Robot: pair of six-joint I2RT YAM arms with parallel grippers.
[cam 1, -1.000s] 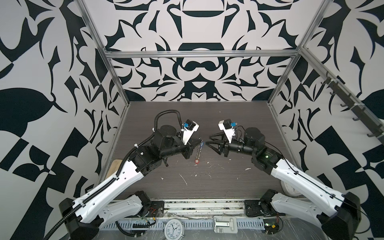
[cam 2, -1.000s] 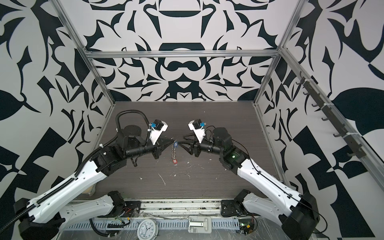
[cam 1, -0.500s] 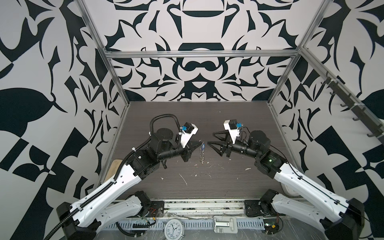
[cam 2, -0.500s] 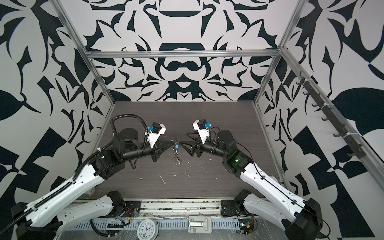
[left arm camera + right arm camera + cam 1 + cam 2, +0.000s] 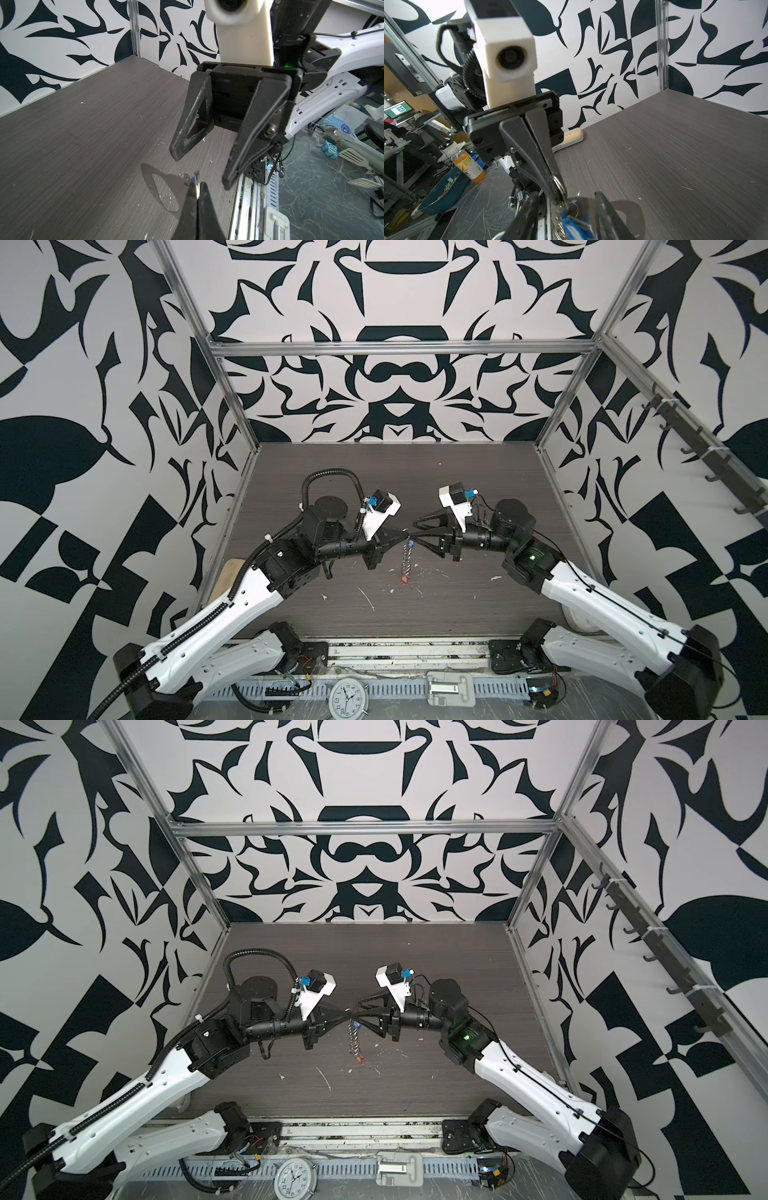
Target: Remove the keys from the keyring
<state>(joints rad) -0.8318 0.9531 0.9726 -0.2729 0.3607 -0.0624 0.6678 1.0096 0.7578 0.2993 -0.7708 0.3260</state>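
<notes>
The keyring (image 5: 406, 561) (image 5: 353, 1040) hangs edge-on above the table in both top views, with a red tag (image 5: 405, 578) at its lower end. My left gripper (image 5: 405, 536) (image 5: 197, 188) is shut on a small ring at the keyring's top. A blue tag (image 5: 577, 227) with small rings (image 5: 560, 185) hangs just under that grip. My right gripper (image 5: 414, 530) (image 5: 566, 193) is open. Its fingers (image 5: 606, 216) straddle the blue tag and the rings without touching them. The keys' blades are too small to make out.
A beige wooden board (image 5: 226, 576) (image 5: 571, 135) lies at the table's left edge, behind the left arm. A white object (image 5: 582, 620) sits at the right front corner. White scraps (image 5: 368, 597) dot the dark table. Patterned walls close three sides.
The right gripper drew back to the right and opened wider, then came back in around the rings with its jaws narrower. The left gripper stayed shut on the keyring and shifted slightly.
</notes>
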